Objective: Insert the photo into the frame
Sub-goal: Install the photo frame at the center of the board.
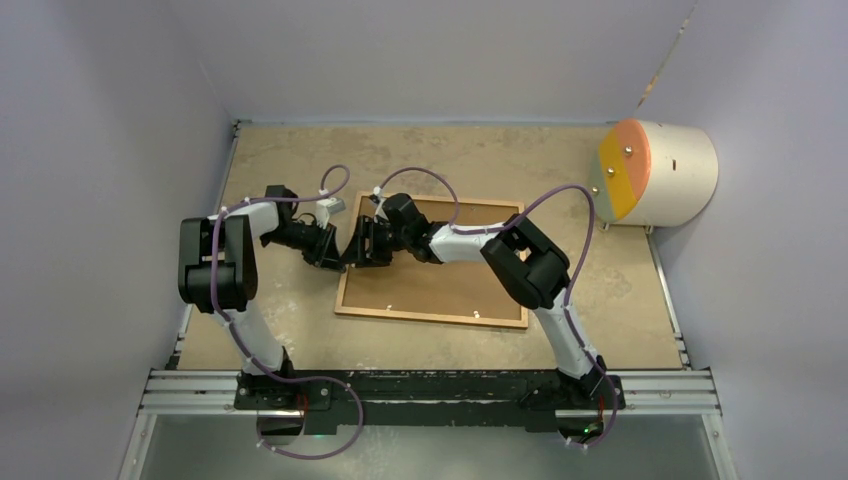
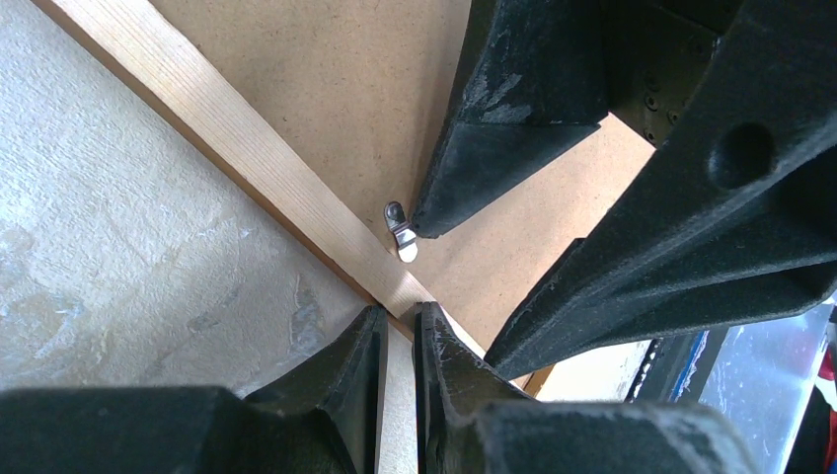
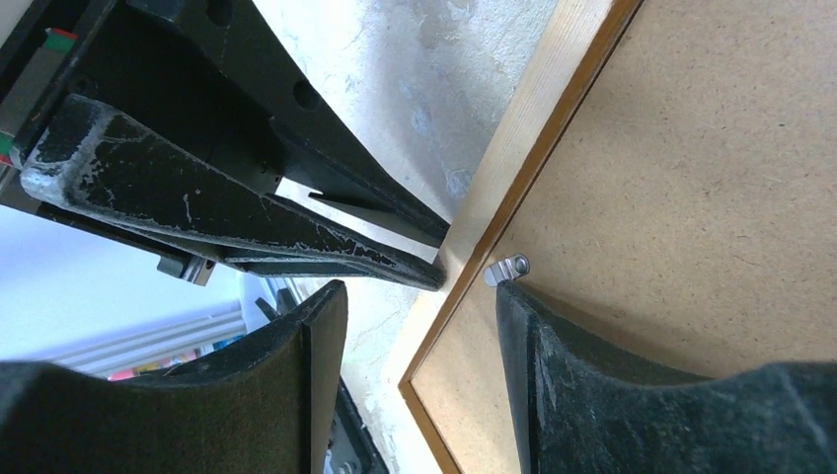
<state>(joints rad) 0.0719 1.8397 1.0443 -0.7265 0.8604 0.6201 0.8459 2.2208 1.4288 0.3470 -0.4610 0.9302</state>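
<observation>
the frame lies face down, backing board inside it; the photo is not in view. at its left rail, the left gripper is pinched narrow on the wood, while the right gripper is spread wide at a metal clip. the wood looks stiff and light, best gripped by a rail.

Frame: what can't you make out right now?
- Photo: unseen in every view; backing board fills the frame.
- Left-edge tab, top external: hidden under the right pincer.
- Left pincer hold on the rail, left wrist: its fingertips hide contact.
</observation>
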